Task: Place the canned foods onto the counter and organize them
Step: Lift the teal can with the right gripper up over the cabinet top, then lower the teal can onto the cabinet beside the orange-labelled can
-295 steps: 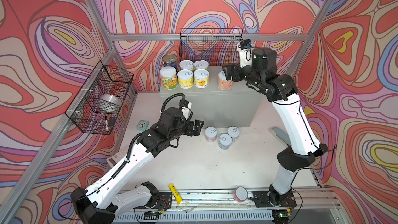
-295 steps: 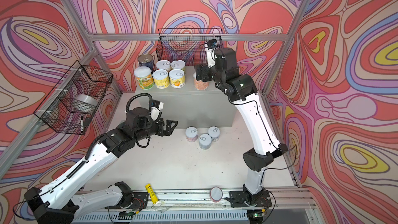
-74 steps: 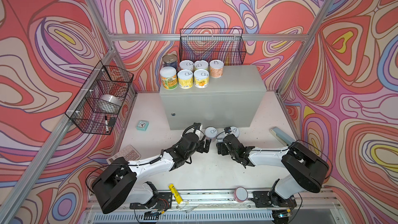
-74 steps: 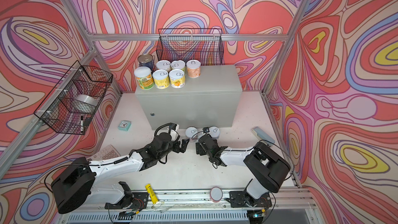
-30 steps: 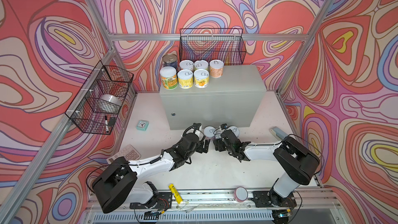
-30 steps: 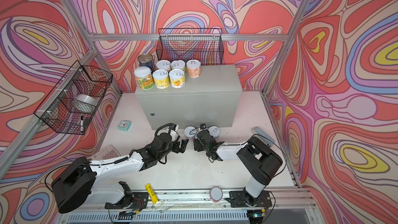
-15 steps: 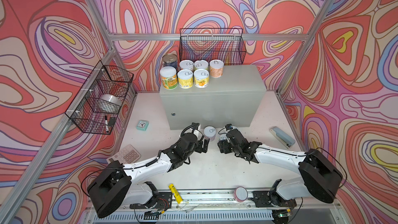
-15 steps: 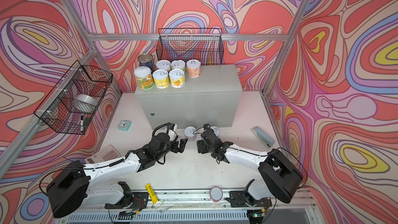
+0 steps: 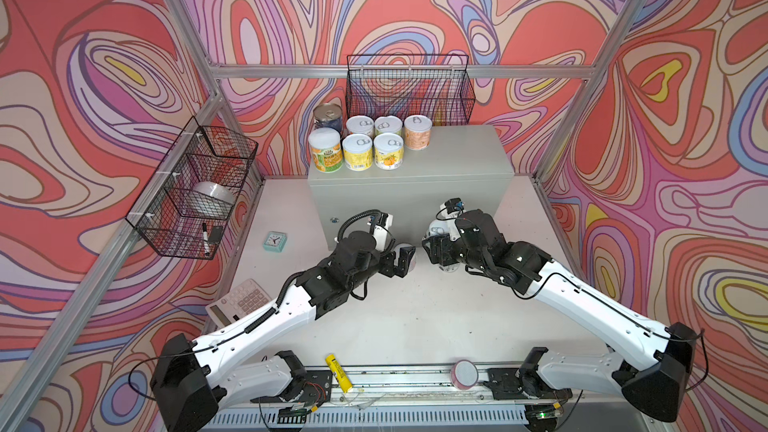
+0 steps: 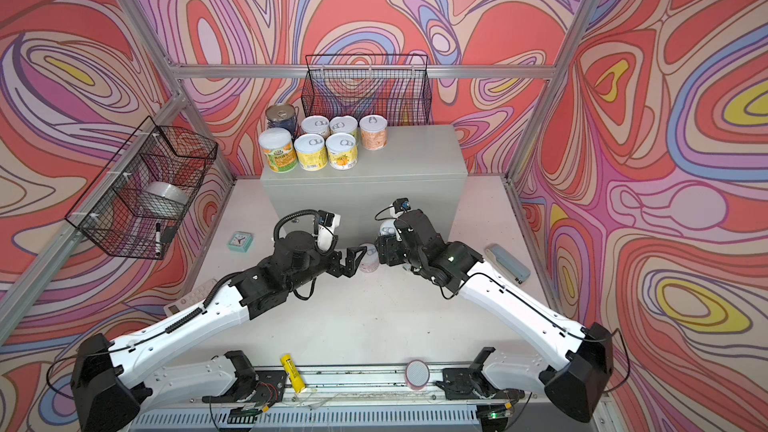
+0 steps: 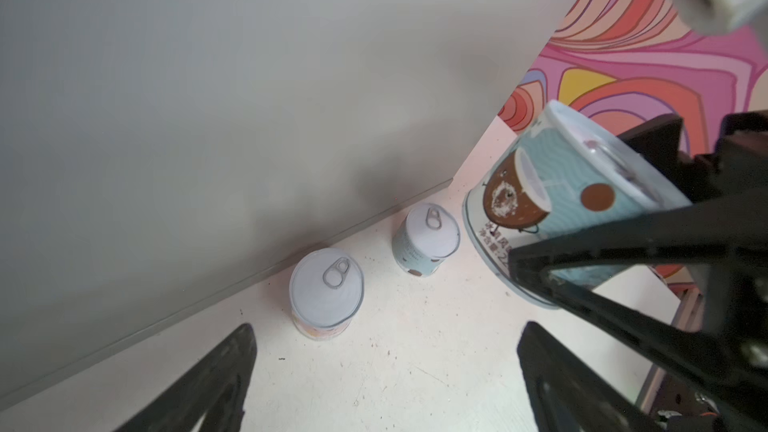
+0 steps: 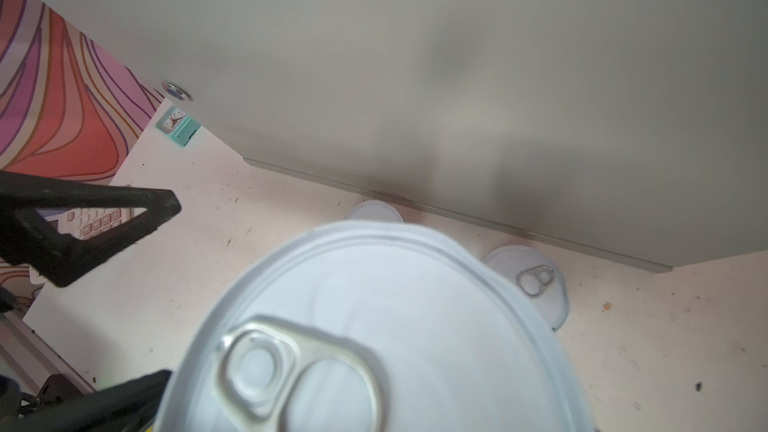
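Several canned foods (image 9: 357, 151) stand grouped at the back left of the counter (image 9: 453, 155), the grey cabinet. My right gripper (image 9: 432, 241) is shut on a blue coconut-label can (image 11: 573, 209), tilted and held above the floor; its white pull-tab lid (image 12: 374, 326) fills the right wrist view. Beside the cabinet's foot stand a pink-label can (image 11: 326, 292) and another blue can (image 11: 426, 243). My left gripper (image 11: 386, 342) is open and held above the floor, with the pink-label can (image 10: 368, 261) below and beyond its fingertips and nothing between them.
A wire basket (image 9: 409, 89) hangs behind the counter and another (image 9: 195, 184) on the left wall. On the floor lie a teal clock (image 9: 274, 241), a calculator (image 9: 241, 301), a grey-blue stapler (image 10: 508, 263), a yellow tube (image 9: 338, 371) and a pink cylinder (image 9: 464, 374).
My right gripper has risen from the floor with the blue can in it. My left gripper has stayed by the pink-label can and opened slightly wider.
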Tool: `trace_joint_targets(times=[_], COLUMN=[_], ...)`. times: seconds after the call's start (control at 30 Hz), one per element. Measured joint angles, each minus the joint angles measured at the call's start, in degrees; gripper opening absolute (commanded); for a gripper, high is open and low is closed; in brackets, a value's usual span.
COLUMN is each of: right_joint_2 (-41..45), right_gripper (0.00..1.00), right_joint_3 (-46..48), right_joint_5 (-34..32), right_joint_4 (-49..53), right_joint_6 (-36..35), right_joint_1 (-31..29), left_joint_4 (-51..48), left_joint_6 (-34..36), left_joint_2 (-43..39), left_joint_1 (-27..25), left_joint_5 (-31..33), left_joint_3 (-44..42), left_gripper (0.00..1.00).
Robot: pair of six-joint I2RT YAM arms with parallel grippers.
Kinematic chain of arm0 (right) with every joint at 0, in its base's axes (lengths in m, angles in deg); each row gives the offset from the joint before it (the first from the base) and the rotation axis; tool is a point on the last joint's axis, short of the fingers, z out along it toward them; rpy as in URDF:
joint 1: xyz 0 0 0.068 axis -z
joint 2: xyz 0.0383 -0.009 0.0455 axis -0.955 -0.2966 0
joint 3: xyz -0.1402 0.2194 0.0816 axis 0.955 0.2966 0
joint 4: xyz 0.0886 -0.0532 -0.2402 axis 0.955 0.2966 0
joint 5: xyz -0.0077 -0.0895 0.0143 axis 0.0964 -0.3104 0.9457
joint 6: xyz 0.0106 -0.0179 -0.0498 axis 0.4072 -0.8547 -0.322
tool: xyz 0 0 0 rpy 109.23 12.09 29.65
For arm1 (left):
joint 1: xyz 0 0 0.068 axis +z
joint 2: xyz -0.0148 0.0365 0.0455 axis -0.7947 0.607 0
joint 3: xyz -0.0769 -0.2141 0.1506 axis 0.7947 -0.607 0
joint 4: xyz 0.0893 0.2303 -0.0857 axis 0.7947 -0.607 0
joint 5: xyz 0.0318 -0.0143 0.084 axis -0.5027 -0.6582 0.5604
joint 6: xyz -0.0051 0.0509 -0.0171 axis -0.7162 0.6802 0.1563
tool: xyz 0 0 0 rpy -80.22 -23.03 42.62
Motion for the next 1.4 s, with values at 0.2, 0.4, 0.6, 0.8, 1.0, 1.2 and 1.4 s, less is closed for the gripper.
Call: trace_joint_targets(times=[0.2,0.4,0.6,0.8,1.0,1.2,1.4], right_joint_2=[-6.23,-14.45,-20.94,-25.2,-26.73,-28.35,-30.16], right_gripper=[0.0,0.0,0.0,0.0,0.0,0.0,0.0], right_joint_3=[-18.05,-36.0,-45.99,-49.9,-53.0,-55.25,-55.6], right_joint_5=[-5.14,-10.58,-12.15,-11.89,-10.64,-8.35,-5.07], right_joint_4=[10.82,18.73,21.9,23.28,23.8,23.96,23.52], right_joint_6=[-3.04,-6.75,-9.84,-12.0,-13.33,-13.92,-13.97], right_joint_1=[0.02,0.46,1.38,3.32,5.6,7.89,10.75], left_joint_4=[-5.53,-6.78,-6.73,-6.67,-6.49,-5.62,-4.13], left_joint_6=[0.17,-0.31,-0.98,-1.16,-1.11,-1.09,-1.14], left_joint_2=[-0.52,-3.23,-4.7,-5.05,-4.96,-4.31,-3.82], left_joint_1=[2.93,4.9,5.2,5.38,5.6,5.9,6.34], left_joint_5=[-2.62,-4.0,-4.04,-4.0,-4.0,-4.0,-4.0], left_joint_3=[4.39,1.81,-1.51,-2.45,-2.47,-3.43,-4.83], left_gripper=[0.99,0.98,0.98,0.98,0.98,0.98,0.98])
